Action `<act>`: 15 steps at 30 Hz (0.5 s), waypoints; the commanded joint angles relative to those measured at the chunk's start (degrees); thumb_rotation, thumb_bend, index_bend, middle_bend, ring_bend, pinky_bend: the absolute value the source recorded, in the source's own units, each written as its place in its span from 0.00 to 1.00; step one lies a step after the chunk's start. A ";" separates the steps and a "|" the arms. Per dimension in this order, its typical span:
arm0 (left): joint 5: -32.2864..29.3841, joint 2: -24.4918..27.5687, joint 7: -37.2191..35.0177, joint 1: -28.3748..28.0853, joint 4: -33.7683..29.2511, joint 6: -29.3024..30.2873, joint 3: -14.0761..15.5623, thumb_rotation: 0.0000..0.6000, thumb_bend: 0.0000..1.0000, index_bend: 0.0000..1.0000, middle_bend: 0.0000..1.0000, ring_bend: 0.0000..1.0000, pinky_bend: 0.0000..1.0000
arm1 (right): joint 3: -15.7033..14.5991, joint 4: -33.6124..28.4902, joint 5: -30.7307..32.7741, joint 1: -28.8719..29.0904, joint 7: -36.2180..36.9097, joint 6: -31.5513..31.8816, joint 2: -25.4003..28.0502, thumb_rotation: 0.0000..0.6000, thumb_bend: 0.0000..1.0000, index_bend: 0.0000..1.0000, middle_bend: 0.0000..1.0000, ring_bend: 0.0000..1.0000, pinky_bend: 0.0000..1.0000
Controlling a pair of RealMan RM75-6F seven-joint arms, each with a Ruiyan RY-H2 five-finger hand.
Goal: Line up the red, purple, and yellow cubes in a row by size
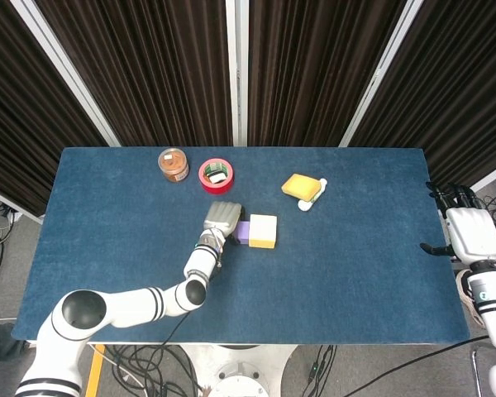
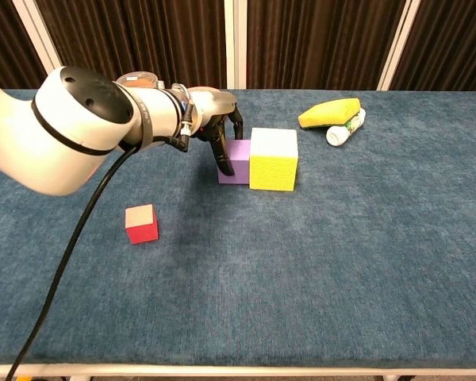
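The medium cube (image 2: 238, 161) sits touching the left side of the largest cube (image 2: 273, 159) mid-surface (image 2: 341, 262). The left hand (image 2: 219, 133) grips the medium cube. The smallest cube (image 2: 141, 223) lies nearer, to the left, well apart.

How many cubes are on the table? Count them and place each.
3. Yellow cube mid-table; purple cube against its left side, held by the left hand; red cube alone, nearer the front-left.
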 commanded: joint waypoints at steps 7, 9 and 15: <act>-0.28 0.12 0.82 -0.01 -0.60 0.36 -0.06 1.00 0.21 0.37 0.89 0.95 1.00 | 0.14 -0.16 -0.20 -0.36 0.13 0.14 0.32 1.00 0.00 0.00 0.19 0.00 0.00; -0.28 0.31 1.01 0.10 -1.03 0.61 0.02 1.00 0.21 0.32 0.89 0.94 1.00 | 0.17 -0.17 -0.21 -0.45 0.22 0.15 0.40 1.00 0.00 0.00 0.19 0.00 0.00; 1.29 3.02 0.50 1.57 -6.01 2.31 0.30 1.00 0.20 0.22 0.89 0.94 1.00 | 0.34 -0.44 -0.15 -0.60 0.17 0.20 0.65 1.00 0.00 0.00 0.19 0.00 0.00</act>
